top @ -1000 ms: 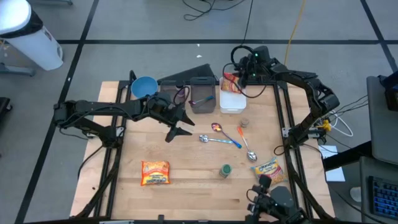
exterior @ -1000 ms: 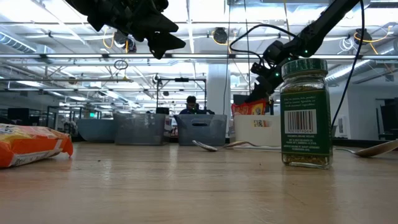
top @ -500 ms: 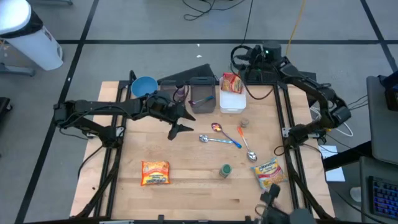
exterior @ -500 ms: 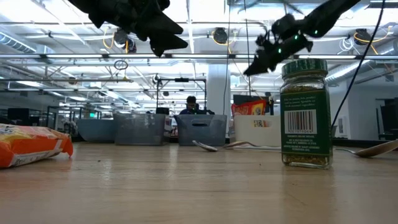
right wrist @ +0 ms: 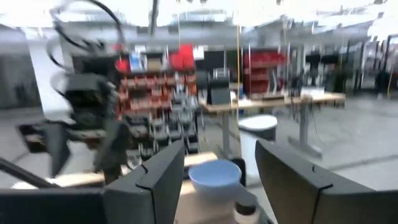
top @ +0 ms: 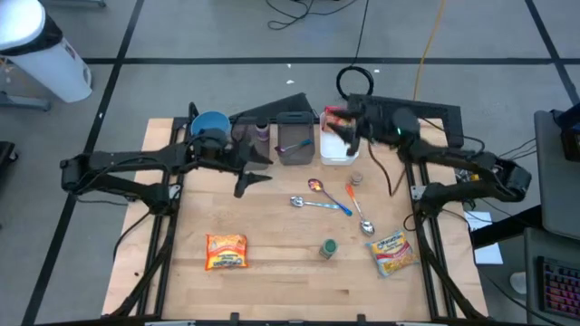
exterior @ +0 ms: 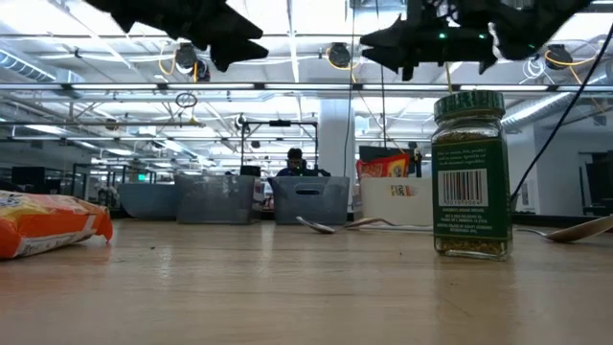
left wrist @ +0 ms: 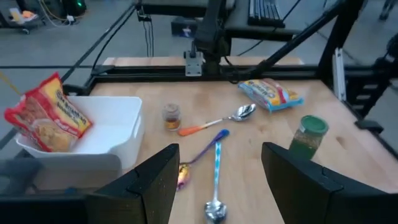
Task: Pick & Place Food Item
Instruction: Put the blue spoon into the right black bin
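Note:
A red-orange noodle packet (left wrist: 50, 115) leans upright against the far end of the white bin (left wrist: 118, 134); it also shows in the low view (exterior: 383, 166). My right gripper (top: 332, 127) is open and empty, high above that bin, pointing toward the table's left; in the high view it partly hides the packet. My left gripper (top: 256, 170) is open and empty, held high above the table left of centre, facing the bin and the spoons. A second orange packet (top: 226, 251) and a yellow packet (top: 391, 251) lie flat on the table near the front.
A green-lidded spice jar (top: 328, 247) stands near the front. Several spoons (top: 331, 199) and a small jar (top: 357, 178) lie mid-table. Two grey bins (top: 294, 140) and a blue bowl (top: 210, 125) stand at the far edge. A person shows far behind in the low view (exterior: 294, 161).
My right gripper has drawn away from the packet in the white bin, up and toward the far edge, then swung round; it now points toward the table's left above the bin. The packet stays in the bin. My left gripper has drifted a little toward the left edge.

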{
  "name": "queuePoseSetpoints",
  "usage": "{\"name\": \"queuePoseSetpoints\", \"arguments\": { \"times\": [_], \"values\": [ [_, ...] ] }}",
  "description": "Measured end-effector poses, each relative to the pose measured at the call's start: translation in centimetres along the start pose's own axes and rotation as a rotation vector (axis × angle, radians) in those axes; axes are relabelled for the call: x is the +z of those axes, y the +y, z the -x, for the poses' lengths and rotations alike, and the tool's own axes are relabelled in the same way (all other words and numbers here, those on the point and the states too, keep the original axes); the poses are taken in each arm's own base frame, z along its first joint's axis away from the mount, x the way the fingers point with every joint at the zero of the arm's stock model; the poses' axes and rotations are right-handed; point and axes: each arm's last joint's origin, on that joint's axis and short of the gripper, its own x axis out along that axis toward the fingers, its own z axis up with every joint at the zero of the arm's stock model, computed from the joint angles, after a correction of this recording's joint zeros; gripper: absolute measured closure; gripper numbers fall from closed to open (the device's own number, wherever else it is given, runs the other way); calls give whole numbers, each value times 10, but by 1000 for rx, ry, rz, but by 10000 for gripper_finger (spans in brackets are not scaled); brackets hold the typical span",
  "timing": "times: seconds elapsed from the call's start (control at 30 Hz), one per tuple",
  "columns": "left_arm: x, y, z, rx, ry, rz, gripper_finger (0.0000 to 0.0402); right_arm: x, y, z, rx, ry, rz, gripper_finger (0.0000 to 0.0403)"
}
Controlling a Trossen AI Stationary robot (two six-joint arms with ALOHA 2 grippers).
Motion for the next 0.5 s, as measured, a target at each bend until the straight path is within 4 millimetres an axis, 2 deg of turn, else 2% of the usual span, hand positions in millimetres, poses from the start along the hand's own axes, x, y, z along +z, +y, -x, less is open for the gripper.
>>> {"name": "queuePoseSetpoints", "arguments": {
  "times": [0.1, 0.27, 0.5],
  "values": [
    [-17, -6, 7, -12, -101, 26, 163, -16, 26, 10, 23, -61, -11, 213],
    [-51, -15, 21, -28, -308, 81, 163, -36, 61, 19, 129, -52, -42, 216],
    [-86, -26, 36, -60, -472, 144, 163, -43, 100, 18, 283, -63, -77, 218]
  ]
}}
